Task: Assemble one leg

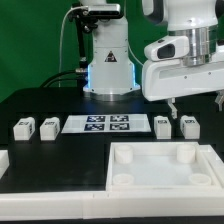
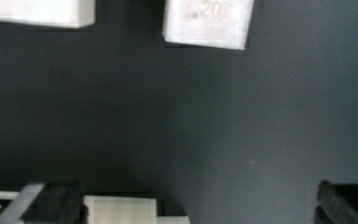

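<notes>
Four small white legs lie in a row on the black table: two at the exterior view's left (image 1: 22, 127) (image 1: 48, 127) and two at its right (image 1: 163, 125) (image 1: 189, 125). My gripper (image 1: 196, 100) hangs above the two right legs, apart from them. In the wrist view the gripper (image 2: 202, 205) is open and empty, with its dark fingers (image 2: 51, 200) spread wide over bare table. Two blurred legs (image 2: 211, 22) (image 2: 34, 10) show in that view, well beyond the fingertips.
The marker board (image 1: 107, 124) lies between the leg pairs. A large white square tray-like piece (image 1: 120, 170) with corner sockets sits in front; its edge (image 2: 123, 208) shows by one finger. Another white part (image 1: 3, 160) is at the left edge. The robot base (image 1: 108, 60) stands behind.
</notes>
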Robot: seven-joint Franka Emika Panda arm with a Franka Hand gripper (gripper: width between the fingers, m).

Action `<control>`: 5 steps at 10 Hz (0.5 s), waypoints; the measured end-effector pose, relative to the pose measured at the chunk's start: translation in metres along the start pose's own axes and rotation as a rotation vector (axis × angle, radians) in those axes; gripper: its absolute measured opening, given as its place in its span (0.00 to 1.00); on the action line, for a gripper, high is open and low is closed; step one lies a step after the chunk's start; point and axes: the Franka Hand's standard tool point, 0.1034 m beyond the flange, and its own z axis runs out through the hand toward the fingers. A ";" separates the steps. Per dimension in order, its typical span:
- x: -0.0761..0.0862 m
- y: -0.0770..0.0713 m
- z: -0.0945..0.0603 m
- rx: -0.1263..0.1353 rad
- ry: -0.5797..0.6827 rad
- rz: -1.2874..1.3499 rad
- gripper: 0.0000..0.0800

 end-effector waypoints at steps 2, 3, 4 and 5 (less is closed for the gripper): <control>0.001 -0.001 -0.001 -0.002 -0.021 -0.006 0.81; -0.004 -0.001 0.000 -0.007 -0.061 0.014 0.81; -0.012 -0.003 0.000 -0.024 -0.191 0.050 0.81; -0.011 -0.007 0.002 -0.030 -0.287 0.053 0.81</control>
